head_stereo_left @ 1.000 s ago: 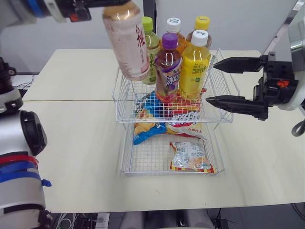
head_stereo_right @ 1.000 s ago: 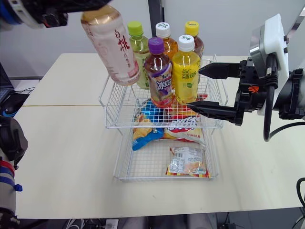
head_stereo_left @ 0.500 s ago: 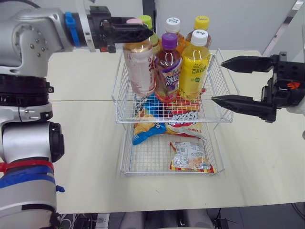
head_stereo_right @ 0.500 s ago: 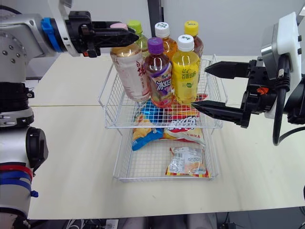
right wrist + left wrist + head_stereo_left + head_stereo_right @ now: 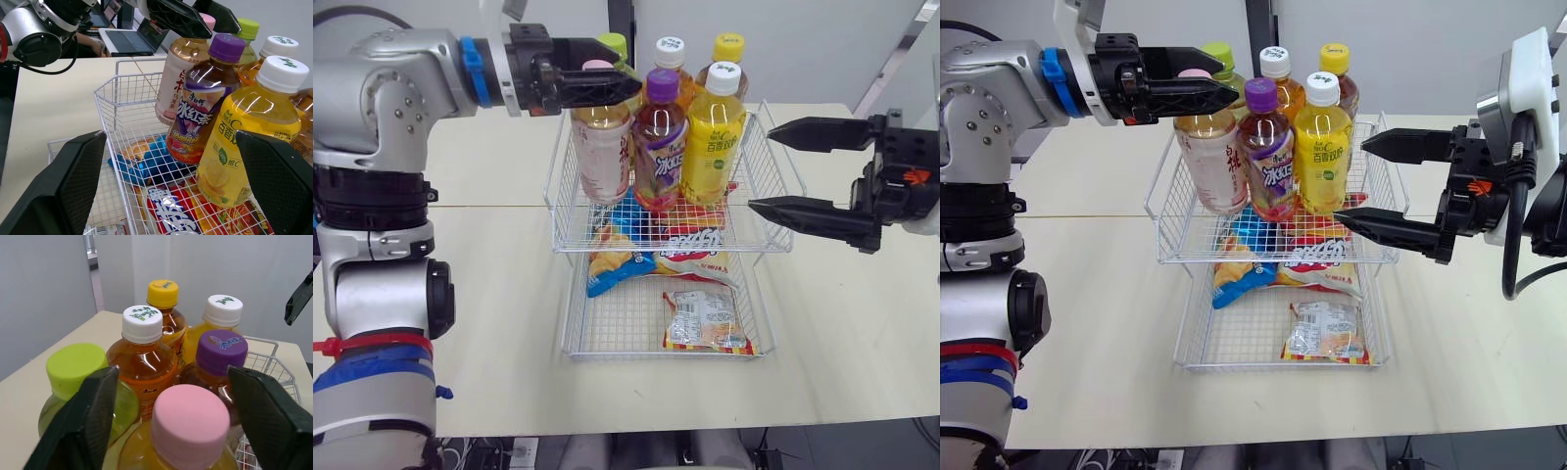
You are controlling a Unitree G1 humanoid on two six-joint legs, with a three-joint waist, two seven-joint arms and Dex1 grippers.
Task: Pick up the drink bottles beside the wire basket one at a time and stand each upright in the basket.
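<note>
Your left claw [image 5: 1230, 76] sits over the pink-capped bottle [image 5: 600, 147], fingers spread either side of the cap with a gap on each, gripping nothing. That bottle stands upright in the front left corner of the upper wire basket [image 5: 570, 230], just beside the purple-capped bottle [image 5: 658, 147]. Your right claw [image 5: 762, 168] hangs wide open and empty off the basket's right side, above the bench [image 5: 480, 274].

Pale cream table [image 5: 480, 284] with a thin seam running side to side. Toward its middle, a blue snack bag [image 5: 619, 266] touching a red-and-white snack bag [image 5: 697, 257] on its right; nearer the front edge, apart from both, a flat clear packet [image 5: 705, 321] with red trim. Behind, a plain grey wall [image 5: 803, 39]. Open laptop [image 5: 128, 41] on a separate desk
</note>
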